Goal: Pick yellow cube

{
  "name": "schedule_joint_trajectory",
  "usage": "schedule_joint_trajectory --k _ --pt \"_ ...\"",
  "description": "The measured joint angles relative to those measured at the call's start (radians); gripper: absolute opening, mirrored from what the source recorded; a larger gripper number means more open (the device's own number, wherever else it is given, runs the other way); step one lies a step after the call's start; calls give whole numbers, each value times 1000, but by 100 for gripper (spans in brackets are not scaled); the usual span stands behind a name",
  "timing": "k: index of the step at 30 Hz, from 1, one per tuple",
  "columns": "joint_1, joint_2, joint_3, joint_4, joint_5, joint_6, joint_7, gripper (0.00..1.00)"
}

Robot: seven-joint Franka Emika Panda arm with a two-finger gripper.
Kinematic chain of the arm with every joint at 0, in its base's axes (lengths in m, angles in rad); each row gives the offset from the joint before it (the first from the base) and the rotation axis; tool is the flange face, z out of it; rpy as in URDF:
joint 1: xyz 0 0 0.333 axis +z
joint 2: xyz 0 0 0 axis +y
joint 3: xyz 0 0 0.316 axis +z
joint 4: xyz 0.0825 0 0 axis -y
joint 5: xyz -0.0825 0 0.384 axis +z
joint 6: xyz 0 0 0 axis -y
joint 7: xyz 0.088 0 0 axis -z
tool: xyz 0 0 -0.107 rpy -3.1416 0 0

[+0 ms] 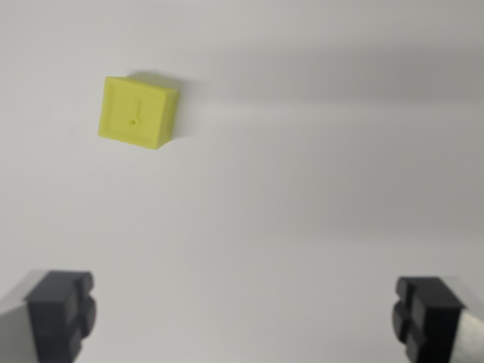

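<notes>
Nearest to us, two dark fingers point(60, 314) of our end effector point(242, 318) stand at the bottom corners of the wrist view, spread wide apart with nothing but bare surface between them. We hold nothing. We count one yellow cube point(138, 112), resting on the white tabletop point(302, 197) toward the wrist view's upper left, well apart from both fingers. Its top face carries a small dot and a short line. No tabletop edge shows.

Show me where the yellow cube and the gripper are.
yellow cube point(138, 112), wrist view, middle of its top face.
gripper point(243, 311), wrist view, midway between its two dark fingertips, open.
</notes>
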Motion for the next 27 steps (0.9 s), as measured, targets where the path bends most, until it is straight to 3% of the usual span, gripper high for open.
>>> schedule_joint_trajectory --k 27 --pt "49 114 0 -22 -6 128 109 100"
